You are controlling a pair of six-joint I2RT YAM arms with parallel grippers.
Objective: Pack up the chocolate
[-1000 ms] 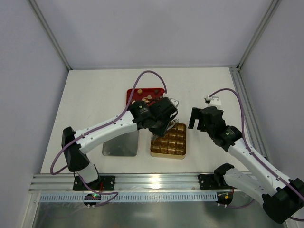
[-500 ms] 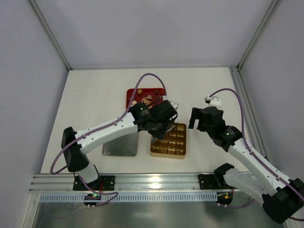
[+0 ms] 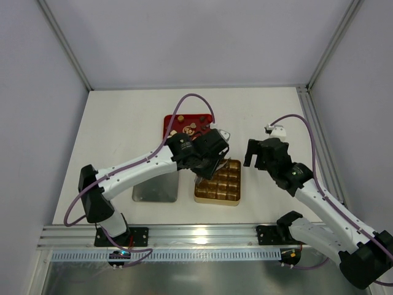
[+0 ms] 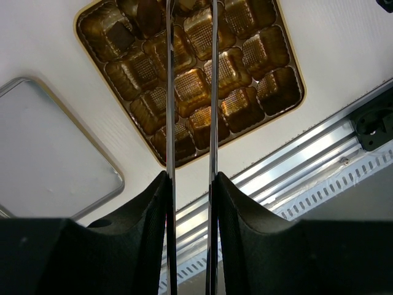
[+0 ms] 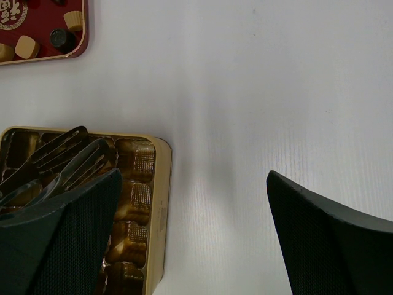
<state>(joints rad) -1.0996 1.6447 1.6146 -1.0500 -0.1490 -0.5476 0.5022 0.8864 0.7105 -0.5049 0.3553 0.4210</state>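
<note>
Loose chocolate pieces, tan (image 5: 27, 46) and dark (image 5: 61, 38), lie in the red tray (image 3: 178, 121). My left gripper (image 3: 204, 174) carries two long metal blades that reach down over the gold tin (image 3: 218, 184). In the left wrist view the blades (image 4: 191, 6) run parallel with a narrow gap, and their tips are cut off at the top edge. A dark piece (image 4: 150, 15) sits in a cell beside them. The right wrist view shows the fork-like tips (image 5: 70, 157) over the tin's cells; whether they hold a piece I cannot tell. My right gripper (image 3: 250, 153) hangs open beside the tin, with nothing between its fingers (image 5: 193, 178).
A flat silver lid (image 3: 155, 187) lies left of the tin, also visible in the left wrist view (image 4: 49, 153). The tin's rim (image 5: 161, 196) is just left of my right gripper. An aluminium rail (image 3: 196, 236) runs along the near table edge. Walls enclose the table.
My left gripper has shifted slightly over the tin's left side, with its blades down by the cells. The right arm has not moved.
</note>
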